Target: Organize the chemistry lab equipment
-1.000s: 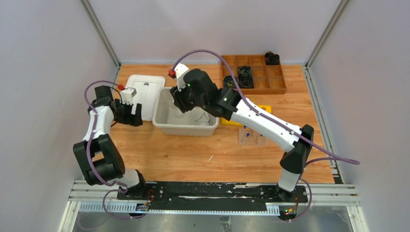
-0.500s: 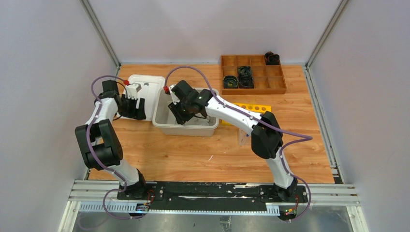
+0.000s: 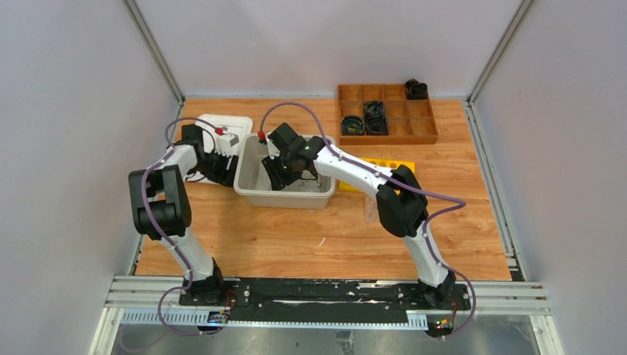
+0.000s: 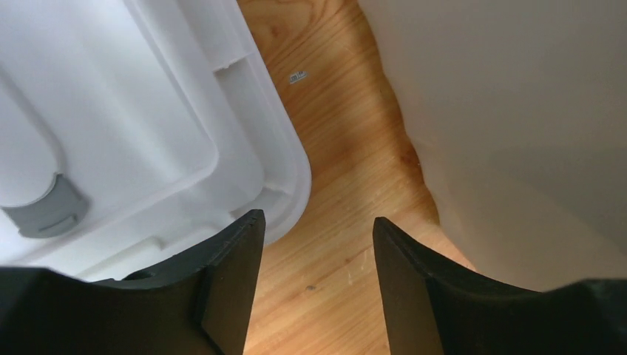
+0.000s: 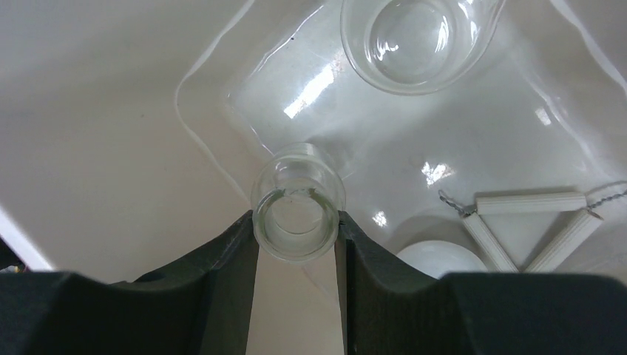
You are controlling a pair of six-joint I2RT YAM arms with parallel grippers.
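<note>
Where my right pincer (image 5: 296, 225) reaches into the pale bin (image 3: 285, 194), left of centre on the table, it clasps a small clear glass beaker (image 5: 297, 214) with a round rim and its mouth toward the lens. A second beaker (image 5: 414, 37), a white triangle frame (image 5: 529, 222) and a white round dish (image 5: 436, 262) lie on the bin floor. My left pincer (image 4: 318, 233) is spread with nothing in it, over wood between the lid (image 4: 148, 111) and the bin.

No text, brand, number or sign can be read in any view. A small pale tag (image 4: 297, 76) lies on the brown wooden tabletop (image 4: 347, 170), between the white plastic lid (image 4: 148, 111) and the pale plastic bin (image 4: 517, 111). Its marks are too small to make out.
</note>
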